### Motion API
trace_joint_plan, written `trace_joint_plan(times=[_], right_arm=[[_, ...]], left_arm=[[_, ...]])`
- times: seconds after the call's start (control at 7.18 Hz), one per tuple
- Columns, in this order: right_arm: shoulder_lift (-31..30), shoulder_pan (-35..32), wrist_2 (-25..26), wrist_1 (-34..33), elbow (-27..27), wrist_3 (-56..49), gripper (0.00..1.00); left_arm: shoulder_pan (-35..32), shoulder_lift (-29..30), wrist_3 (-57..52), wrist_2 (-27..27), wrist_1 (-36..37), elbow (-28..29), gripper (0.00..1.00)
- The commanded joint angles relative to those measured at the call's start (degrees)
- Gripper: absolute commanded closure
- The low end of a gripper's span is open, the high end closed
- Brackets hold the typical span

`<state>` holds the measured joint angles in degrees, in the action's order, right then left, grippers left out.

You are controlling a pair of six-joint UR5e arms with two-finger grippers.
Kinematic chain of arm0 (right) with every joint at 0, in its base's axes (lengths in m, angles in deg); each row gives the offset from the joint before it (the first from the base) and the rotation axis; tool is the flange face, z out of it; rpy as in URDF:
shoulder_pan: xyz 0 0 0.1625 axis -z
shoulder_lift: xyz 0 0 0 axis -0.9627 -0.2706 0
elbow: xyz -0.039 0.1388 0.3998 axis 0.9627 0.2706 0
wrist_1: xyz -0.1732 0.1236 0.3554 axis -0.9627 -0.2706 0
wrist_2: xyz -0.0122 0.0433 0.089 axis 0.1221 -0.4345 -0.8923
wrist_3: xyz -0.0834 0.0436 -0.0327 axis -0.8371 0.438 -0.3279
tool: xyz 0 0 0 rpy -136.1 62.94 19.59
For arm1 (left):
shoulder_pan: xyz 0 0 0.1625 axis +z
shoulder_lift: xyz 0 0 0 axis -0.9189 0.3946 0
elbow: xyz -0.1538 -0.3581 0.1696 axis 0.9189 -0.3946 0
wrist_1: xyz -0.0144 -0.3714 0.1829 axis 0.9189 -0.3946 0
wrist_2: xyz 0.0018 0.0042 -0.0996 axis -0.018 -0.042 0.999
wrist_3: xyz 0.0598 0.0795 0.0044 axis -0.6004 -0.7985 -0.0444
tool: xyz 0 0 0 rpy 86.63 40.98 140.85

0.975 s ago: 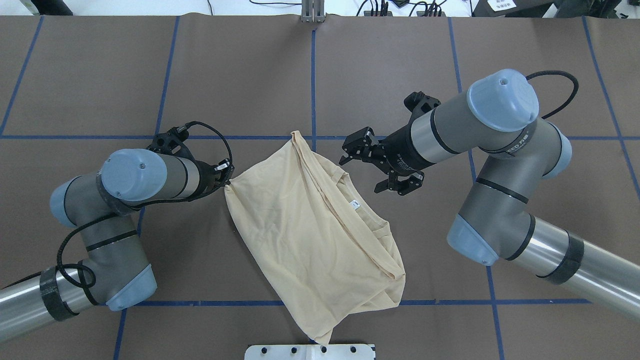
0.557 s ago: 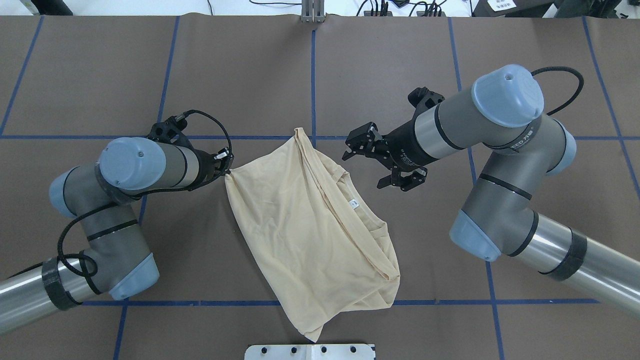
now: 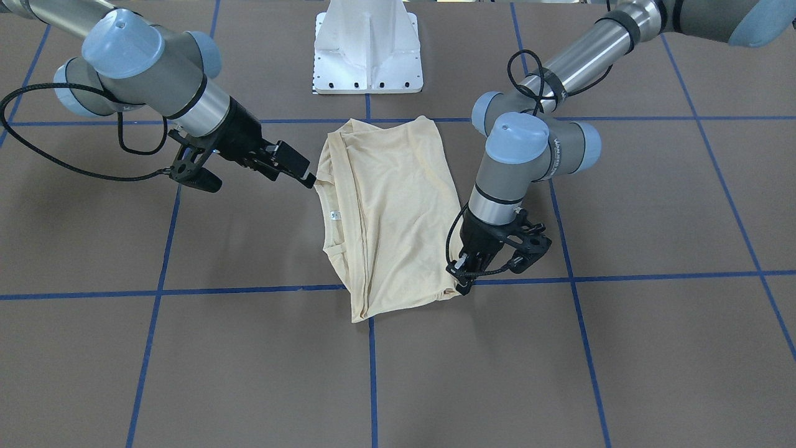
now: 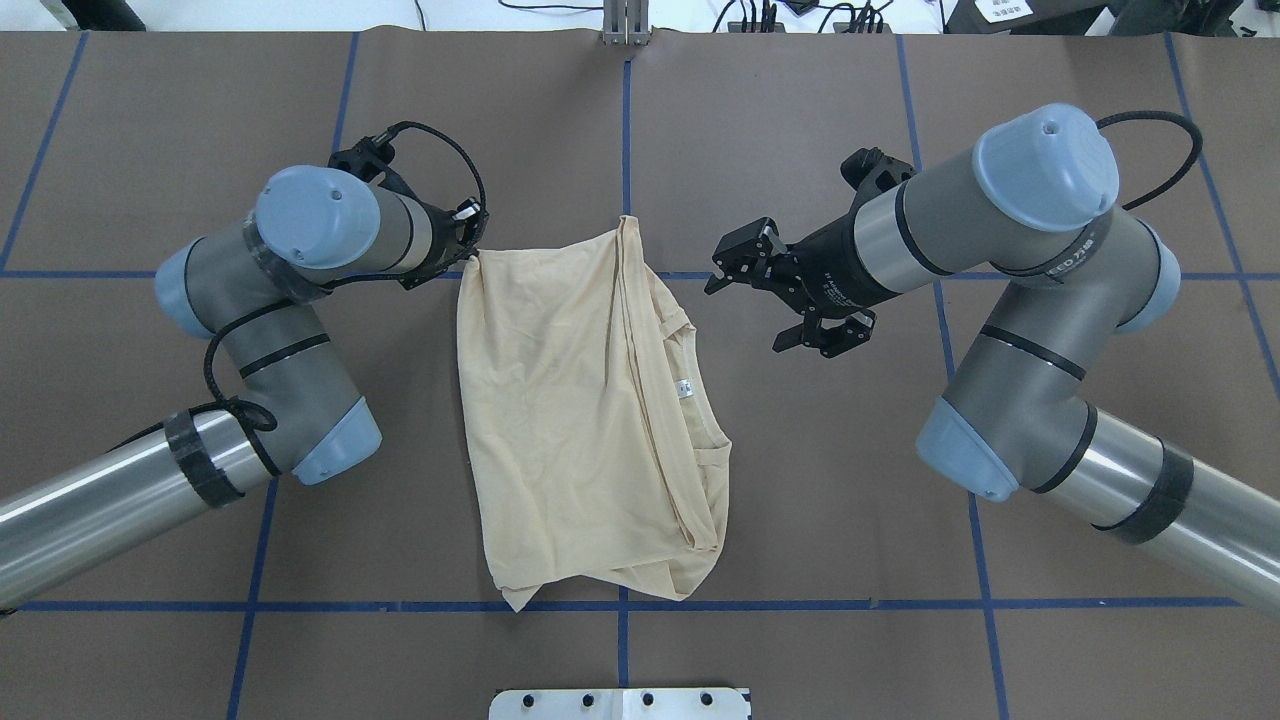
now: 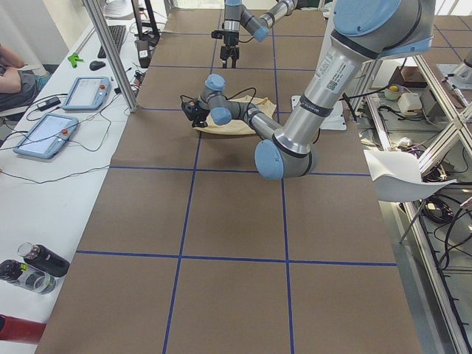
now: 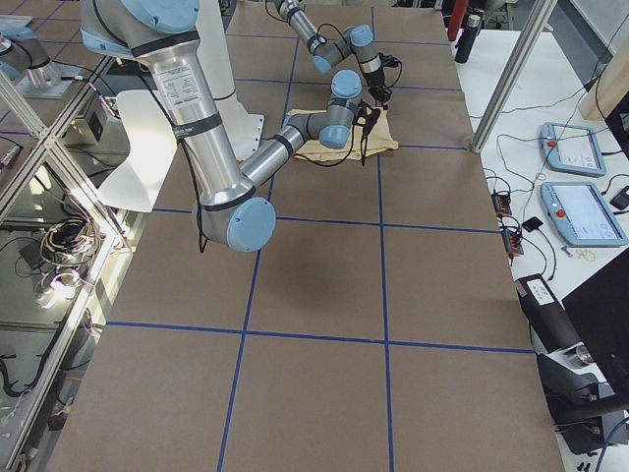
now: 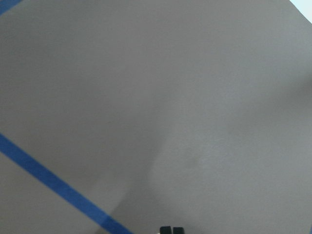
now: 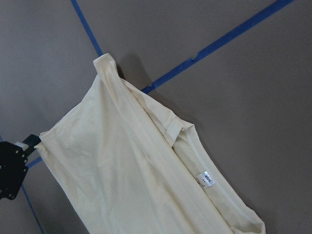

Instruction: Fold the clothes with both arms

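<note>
The clothes, one pale cream shirt (image 4: 575,420), lie folded lengthwise on the brown table (image 4: 200,500), with a small white neck label (image 4: 685,388) along the right edge. My left gripper (image 4: 468,258) is shut on the shirt's far left corner, seen pinched at the table (image 3: 463,283). The left wrist view shows only table and fingertips (image 7: 170,230) pressed together. My right gripper (image 4: 747,314) stands open just right of the shirt's far end, nothing between its fingers. In the right wrist view the shirt (image 8: 122,185) and label (image 8: 204,179) fill about half the frame.
The white pedestal base (image 4: 620,703) sits at the table's near edge, behind the shirt. Blue tape lines (image 4: 800,605) grid the table. A side bench holds tablets (image 5: 81,92) and bottles (image 5: 33,265); a metal post (image 6: 511,69) stands by the edge.
My left gripper has moved away from the base with the corner in it, dragging the shirt forward and turning it straighter. The right gripper rose slightly away and stayed open.
</note>
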<state>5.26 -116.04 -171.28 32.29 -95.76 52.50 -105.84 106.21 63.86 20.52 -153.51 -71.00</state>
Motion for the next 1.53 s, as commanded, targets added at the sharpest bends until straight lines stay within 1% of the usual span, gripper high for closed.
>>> trace_joint_plan(times=[0.0, 0.14, 0.7, 0.84, 0.97, 1.11, 1.25, 1.39], right_arm=[[-0.7, 0.0, 0.4, 0.0, 0.0, -0.3, 0.0], [-0.7, 0.1, 0.4, 0.0, 0.0, -1.4, 0.0], [-0.7, 0.2, 1.0, 0.0, 0.0, -1.5, 0.0], [-0.7, 0.2, 1.0, 0.0, 0.0, -2.1, 0.0], [-0.3, 0.3, 2.6, -0.3, -0.4, -5.3, 0.0], [-0.5, 1.5, 4.8, -0.7, -0.2, -6.6, 0.0], [-0.4, 3.7, 9.0, -2.3, -0.3, -10.2, 0.0], [1.9, 5.9, 12.2, -9.2, -0.7, -16.0, 0.0]], left_arm=[[-0.3, 2.5, 0.0, -0.2, -3.6, 5.4, 1.0], [-0.9, 2.6, -0.1, -0.2, -5.3, 6.8, 1.0], [-3.1, 2.5, -0.5, -0.2, -5.3, 7.0, 1.0], [-3.2, 2.5, -1.0, -0.2, -5.4, 7.0, 0.05], [-3.2, 2.5, -1.3, -0.2, -5.0, 6.2, 0.0], [-3.4, 2.4, -1.4, 0.1, -4.8, 5.4, 0.0], [-4.2, 1.1, -4.5, 0.3, -3.7, 2.2, 0.0], [-4.5, -1.8, -9.3, 2.0, 1.3, -4.6, 0.0]])
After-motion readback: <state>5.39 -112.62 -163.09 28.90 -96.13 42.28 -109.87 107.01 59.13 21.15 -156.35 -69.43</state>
